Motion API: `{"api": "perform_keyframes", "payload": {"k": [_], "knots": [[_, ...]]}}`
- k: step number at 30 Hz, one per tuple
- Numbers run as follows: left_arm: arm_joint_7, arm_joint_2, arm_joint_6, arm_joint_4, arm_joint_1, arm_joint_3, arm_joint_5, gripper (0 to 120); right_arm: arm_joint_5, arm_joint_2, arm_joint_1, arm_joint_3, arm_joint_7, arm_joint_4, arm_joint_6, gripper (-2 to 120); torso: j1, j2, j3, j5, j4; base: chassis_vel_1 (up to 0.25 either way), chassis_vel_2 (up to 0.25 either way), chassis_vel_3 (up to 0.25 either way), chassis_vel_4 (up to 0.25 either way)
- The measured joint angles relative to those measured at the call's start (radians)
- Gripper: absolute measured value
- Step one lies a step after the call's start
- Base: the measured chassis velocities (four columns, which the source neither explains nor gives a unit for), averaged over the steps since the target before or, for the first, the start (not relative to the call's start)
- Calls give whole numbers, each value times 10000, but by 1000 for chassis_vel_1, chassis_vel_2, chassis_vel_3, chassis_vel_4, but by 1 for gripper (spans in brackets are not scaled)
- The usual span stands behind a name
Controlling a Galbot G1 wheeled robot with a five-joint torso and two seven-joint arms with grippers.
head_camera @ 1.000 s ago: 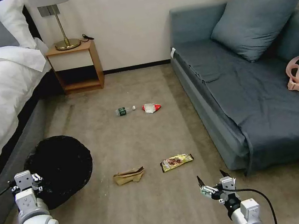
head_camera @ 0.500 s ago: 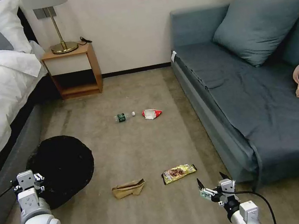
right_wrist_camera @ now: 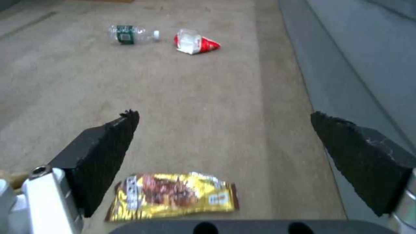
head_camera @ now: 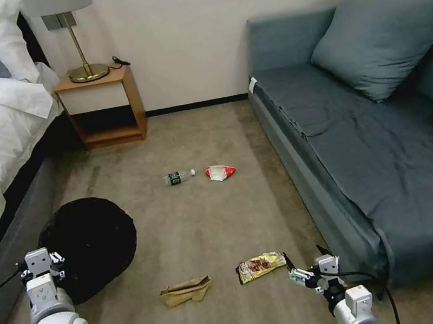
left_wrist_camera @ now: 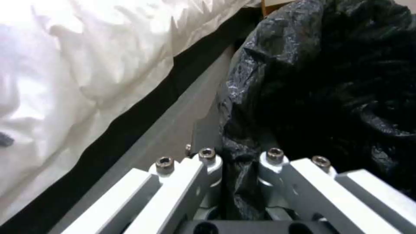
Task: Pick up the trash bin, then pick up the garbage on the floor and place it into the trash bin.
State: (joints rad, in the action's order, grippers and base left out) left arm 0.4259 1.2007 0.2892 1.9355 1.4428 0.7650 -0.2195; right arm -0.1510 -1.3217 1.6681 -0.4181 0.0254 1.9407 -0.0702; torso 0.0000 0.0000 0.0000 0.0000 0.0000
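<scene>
Right hand nearer wrapper, fingers spread

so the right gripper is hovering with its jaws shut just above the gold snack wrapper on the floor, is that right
Not quite: the right gripper has its jaws wide open, not shut, as the right wrist view shows. It hovers well above the floor, to the right of the gold snack wrapper.

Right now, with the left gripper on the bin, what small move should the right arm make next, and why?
Probably lower the open right gripper onto the gold-brown snack wrapper, which lies flat on the carpet well below it and to its left. The left gripper already pinches the black plastic bag of the round trash bin.
</scene>
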Motion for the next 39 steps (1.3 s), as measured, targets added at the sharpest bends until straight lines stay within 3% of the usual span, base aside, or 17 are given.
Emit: {"api": "perform_keyframes", "payload": {"k": [12, 14, 17, 22, 27, 35, 39], "knots": [[0, 165, -15, -78, 67, 204, 65, 4, -647, 861, -971, 537, -60, -285, -177, 100, 0, 0, 0, 1, 0, -93, 100, 94, -98], [-2, 228, -18, -80, 74, 209, 117, 4, -895, 1198, -1208, 721, -96, -329, -209, 100, 0, 0, 0, 3, -2, -78, 48, 50, -88], [-13, 371, -27, -99, 100, 209, 235, 4, -1654, 2507, -2108, 1278, -159, -542, -327, 100, 1, 0, 1, 1, 0, -39, 21, 34, -21], [-41, 467, -57, -151, 149, 239, 303, 4, -2237, 3297, -2887, 1826, -163, -793, -450, 100, 1, -1, 1, 0, 0, 0, 0, 0, 0], [-111, 613, -117, -173, 297, 427, 398, 4, -3284, 4099, -4710, 3115, -348, -1210, -762, 100, 1, -1, 0, 1, -2, 0, 0, 0, 0], [-173, 899, -117, -243, 299, 498, 957, 4, -4267, 4061, -7240, 5805, -669, -2001, -991, 100, 1, -1, 0, -4, 1, 0, 0, 0, 0], [-173, 1185, -89, -147, 312, 372, 1303, 4, -4302, 3359, -8788, 7667, -889, -3397, -1121, 100, 1, -1, 1, -2, 2, 0, 0, 0, 0]]}}
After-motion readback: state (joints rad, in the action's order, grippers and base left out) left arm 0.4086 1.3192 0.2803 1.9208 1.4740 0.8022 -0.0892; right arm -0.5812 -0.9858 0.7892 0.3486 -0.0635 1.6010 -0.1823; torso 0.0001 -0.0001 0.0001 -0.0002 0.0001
